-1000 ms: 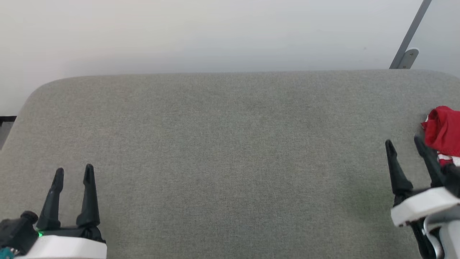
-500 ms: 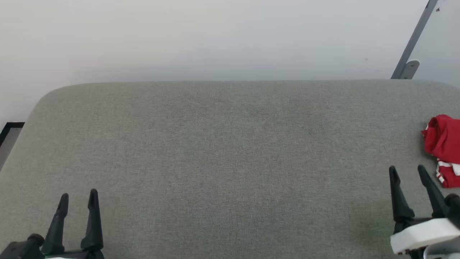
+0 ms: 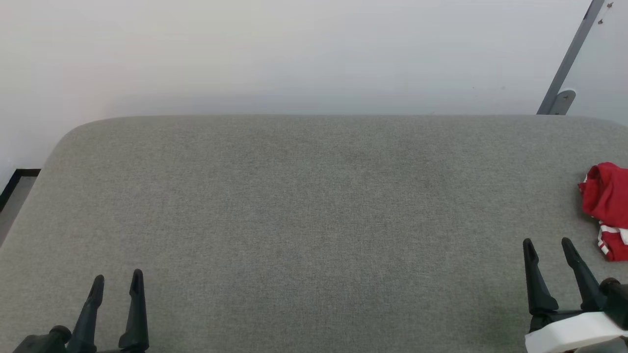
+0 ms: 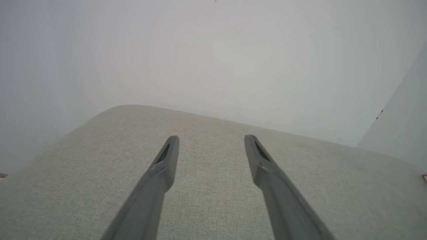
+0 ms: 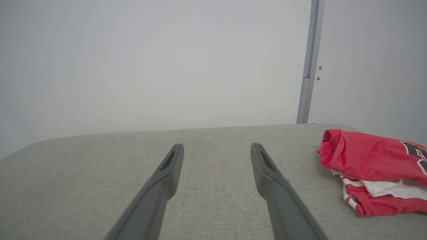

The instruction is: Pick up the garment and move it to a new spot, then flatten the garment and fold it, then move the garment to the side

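Right claw (image 3: pixel 547 241) spread wide, garment (image 3: pixel 607 196) nearby

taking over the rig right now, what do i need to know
Left gripper: open, empty, over the grey padded table.
Right gripper: open, empty, near the garment, not touching it.
The garment: compact red and white bundle at the table's right edge, partly cut off in the head view.
Done: looks folded and set aside.
Left: probably nothing; check the fold's neatness.

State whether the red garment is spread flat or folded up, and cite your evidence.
Folded up: the garment lies as a compact layered bundle, red over white, on the grey surface.
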Robot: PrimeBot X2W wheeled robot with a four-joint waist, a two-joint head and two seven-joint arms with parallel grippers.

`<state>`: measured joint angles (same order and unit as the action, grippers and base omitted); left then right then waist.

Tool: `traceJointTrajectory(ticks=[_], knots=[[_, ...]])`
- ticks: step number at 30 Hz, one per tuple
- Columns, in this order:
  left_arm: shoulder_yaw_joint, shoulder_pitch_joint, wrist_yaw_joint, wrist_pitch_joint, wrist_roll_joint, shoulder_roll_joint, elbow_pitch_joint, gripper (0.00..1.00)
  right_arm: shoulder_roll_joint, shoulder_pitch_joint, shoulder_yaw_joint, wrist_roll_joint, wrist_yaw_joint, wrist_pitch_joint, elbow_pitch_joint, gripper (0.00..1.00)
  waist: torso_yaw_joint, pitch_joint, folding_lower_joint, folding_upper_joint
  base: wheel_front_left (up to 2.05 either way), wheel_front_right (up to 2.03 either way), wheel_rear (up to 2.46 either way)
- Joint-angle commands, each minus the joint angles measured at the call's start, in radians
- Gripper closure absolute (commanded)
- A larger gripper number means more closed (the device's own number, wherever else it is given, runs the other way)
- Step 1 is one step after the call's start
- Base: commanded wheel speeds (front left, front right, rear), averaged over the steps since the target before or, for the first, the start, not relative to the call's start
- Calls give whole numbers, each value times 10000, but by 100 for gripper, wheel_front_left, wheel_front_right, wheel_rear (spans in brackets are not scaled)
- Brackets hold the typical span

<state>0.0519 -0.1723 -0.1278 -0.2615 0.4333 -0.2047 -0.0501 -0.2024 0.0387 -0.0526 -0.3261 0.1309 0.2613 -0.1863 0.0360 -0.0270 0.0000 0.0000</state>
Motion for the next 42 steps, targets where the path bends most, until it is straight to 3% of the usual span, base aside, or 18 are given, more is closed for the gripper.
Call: traceJointTrajectory(ticks=[1,8,9,12,42], knots=[[-24,-118,-31,-44,67,-50,4,0,-11,124,32,6,-3,40,65,0,7,-8,0,0,0,0,0],[-45,-62,-31,-44,152,1,-118,0,22,118,146,-194,-3,40,57,0,82,-37,0,0,0,0,0],[-59,3,0,2,80,38,-116,100,4,77,180,-177,0,-1,18,100,83,-38,0,0,0,0,0],[-125,-1,2,30,105,200,-407,100,146,189,211,-199,0,-27,-245,100,84,-38,0,0,0,0,0],[94,1035,-11,1306,4306,620,-945,100,626,-444,-89,-4689,-1,-1352,-346,100,-19,41,0,0,0,0,0]])
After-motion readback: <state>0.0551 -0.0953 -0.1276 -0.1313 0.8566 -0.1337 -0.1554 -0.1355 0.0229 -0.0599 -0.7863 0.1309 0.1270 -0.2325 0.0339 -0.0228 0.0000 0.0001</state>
